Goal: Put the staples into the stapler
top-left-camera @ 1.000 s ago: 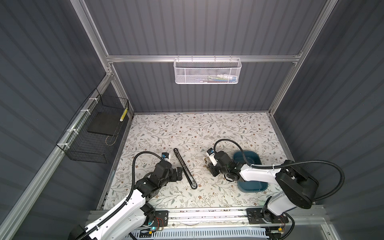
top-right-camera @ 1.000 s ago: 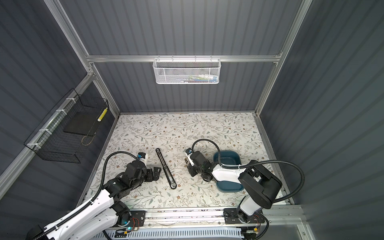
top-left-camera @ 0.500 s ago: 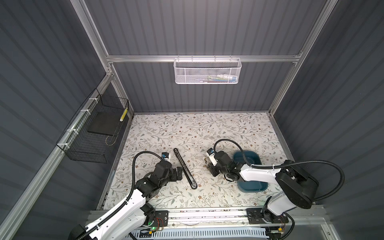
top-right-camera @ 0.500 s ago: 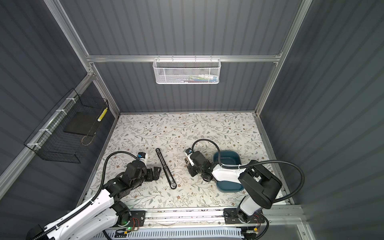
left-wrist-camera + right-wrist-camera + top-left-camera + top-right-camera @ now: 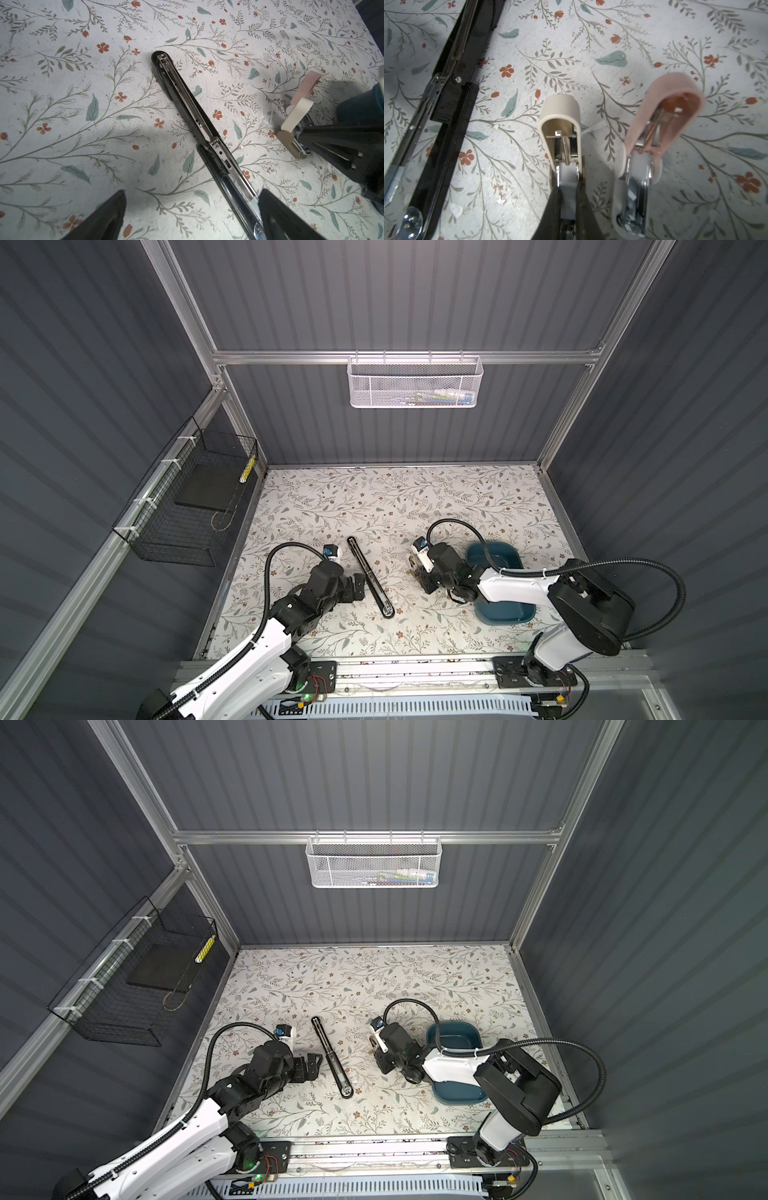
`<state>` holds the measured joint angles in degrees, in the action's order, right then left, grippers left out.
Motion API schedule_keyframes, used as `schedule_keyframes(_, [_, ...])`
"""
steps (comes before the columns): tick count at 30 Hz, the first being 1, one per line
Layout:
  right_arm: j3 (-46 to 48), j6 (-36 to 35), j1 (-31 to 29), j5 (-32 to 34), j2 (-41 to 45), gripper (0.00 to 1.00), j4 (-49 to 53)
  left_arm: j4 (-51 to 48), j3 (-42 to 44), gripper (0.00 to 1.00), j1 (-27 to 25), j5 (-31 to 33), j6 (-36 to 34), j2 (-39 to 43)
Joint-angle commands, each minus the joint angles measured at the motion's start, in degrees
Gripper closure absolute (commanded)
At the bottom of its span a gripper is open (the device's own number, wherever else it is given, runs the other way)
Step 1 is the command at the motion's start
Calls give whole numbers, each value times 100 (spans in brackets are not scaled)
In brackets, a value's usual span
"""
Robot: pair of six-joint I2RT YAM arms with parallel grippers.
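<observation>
While the left gripper (image 5: 356, 587) is hanging wide open and empty beside the long black stapler (image 5: 199, 118) lying unfolded on the table (image 5: 374, 497), the right gripper (image 5: 569, 199) is clamping the small cream stapler (image 5: 560, 116), lid flipped up, beside a pink stapler (image 5: 675, 93); the staples are too small to tell.

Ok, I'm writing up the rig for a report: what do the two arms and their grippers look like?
The left arm and right arm have white link shells and black joints. A black ribbed cable loops to each wrist, ending at a small white camera with a blue plug. The left gripper and right gripper have matt black, wedge-shaped fingers.
</observation>
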<state>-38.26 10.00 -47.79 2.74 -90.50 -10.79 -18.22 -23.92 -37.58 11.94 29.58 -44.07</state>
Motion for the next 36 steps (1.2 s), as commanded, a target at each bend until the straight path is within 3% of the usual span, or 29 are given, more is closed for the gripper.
schedule_keyframes(1, [-82,5,-29,-36,-65,89,19,4,-31,0,-21,25,-13,3])
schedule_keyframes(20, [187,172,-77,24,32,89,111,28,-25,0,-21,-4,-22,-5])
schedule_keyframes(36, [535,383,-310,201,280,80,124,26,-7,1,-21,-51,-25,39])
